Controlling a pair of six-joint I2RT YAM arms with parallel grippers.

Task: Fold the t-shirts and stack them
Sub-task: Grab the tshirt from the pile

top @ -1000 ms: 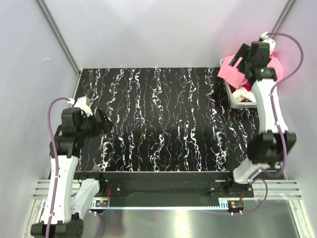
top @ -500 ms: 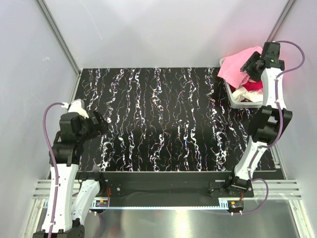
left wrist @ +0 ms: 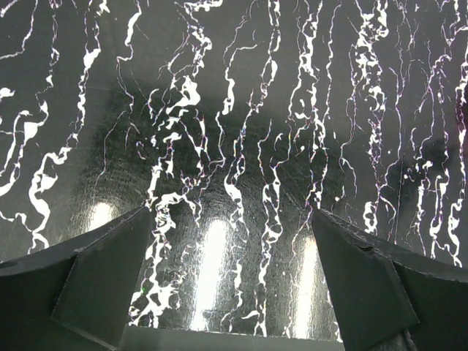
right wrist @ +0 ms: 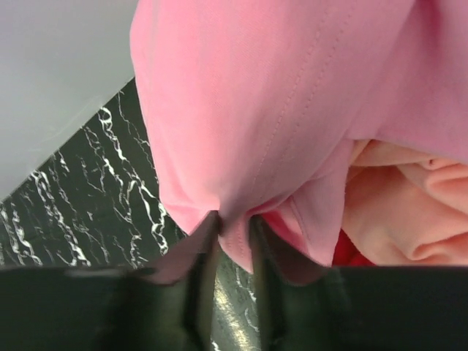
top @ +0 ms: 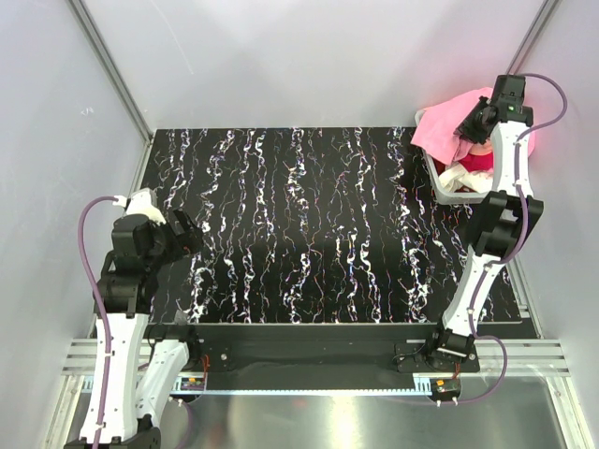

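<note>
cloth soft, light, limp. pink t-shirt point(right wrist: 278, 110) pinched by fold between nearly closed jaws of right gripper point(right wrist: 230, 234), bulk bunched just beyond them; peach t-shirt point(right wrist: 409, 212) beside. thin pinch may slip; seam or hem likely firmer. left gripper point(left wrist: 228, 216) jaws wide, nothing between.
</note>
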